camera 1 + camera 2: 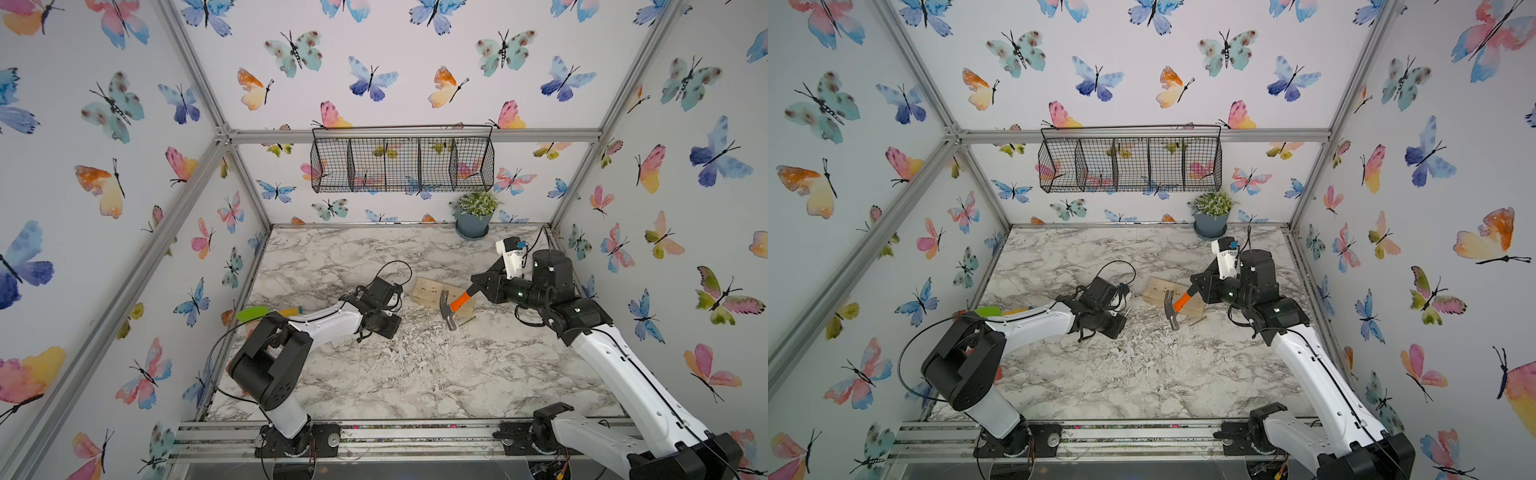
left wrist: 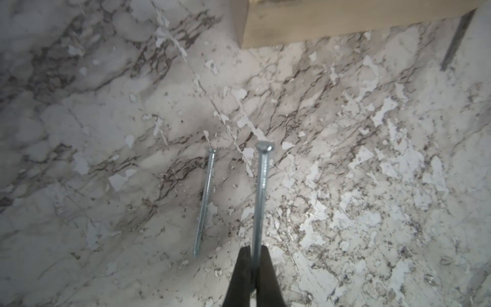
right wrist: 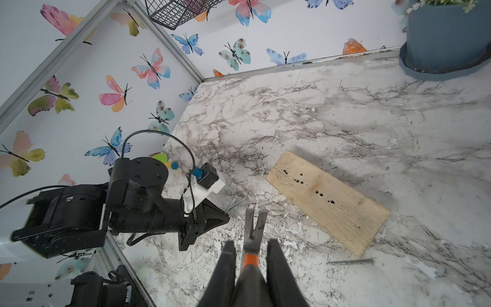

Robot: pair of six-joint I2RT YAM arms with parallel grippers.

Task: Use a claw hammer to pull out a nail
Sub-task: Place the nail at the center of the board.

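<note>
While in fingers (image 3: 279,268), claw hammer (image 3: 253,231) (right)

Butterfly wallpaper walls (image 1: 374,62), marble tabletop (image 1: 415,374), wire basket (image 1: 402,164), potted plant (image 1: 473,216)

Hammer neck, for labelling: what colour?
The neck is orange, clearest in the right wrist view.

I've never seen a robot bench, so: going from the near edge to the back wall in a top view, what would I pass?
In order: metal rail → claw hammer → potted plant → wire basket.
</note>
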